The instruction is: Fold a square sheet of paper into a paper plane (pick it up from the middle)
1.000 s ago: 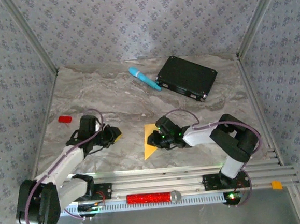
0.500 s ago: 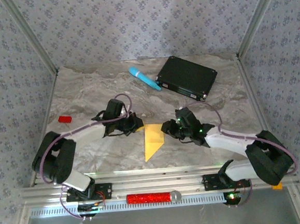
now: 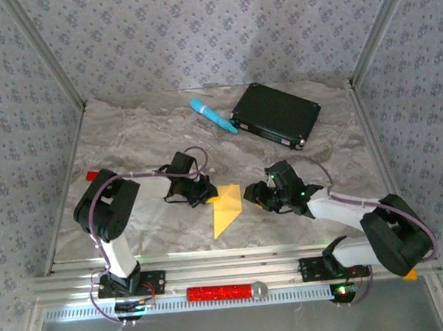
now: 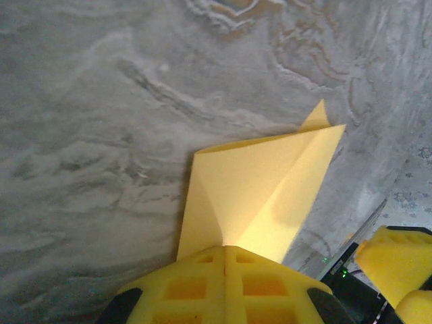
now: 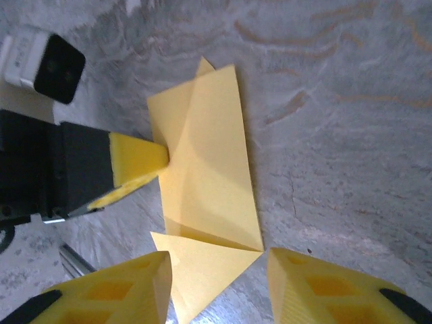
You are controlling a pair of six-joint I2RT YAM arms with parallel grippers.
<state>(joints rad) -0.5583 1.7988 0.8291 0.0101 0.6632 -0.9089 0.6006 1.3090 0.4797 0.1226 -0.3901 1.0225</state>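
The yellow-orange square sheet of paper lies on the marble table, creased into a long shape with its point toward the near edge. My left gripper is at its left edge. In the left wrist view its yellow fingertips are pressed together, and the paper comes out from between them. My right gripper sits just right of the sheet. In the right wrist view it stands open, with the folded triangular flap of the paper between its fingers and touching neither.
A black flat box and a light-blue cylinder lie at the back. A small red block peeks out behind the left arm. A red glittery tube rests on the front rail.
My left arm swung right to the paper and shut on its left edge. My right gripper pulled back off the sheet to its right side and opened wider.
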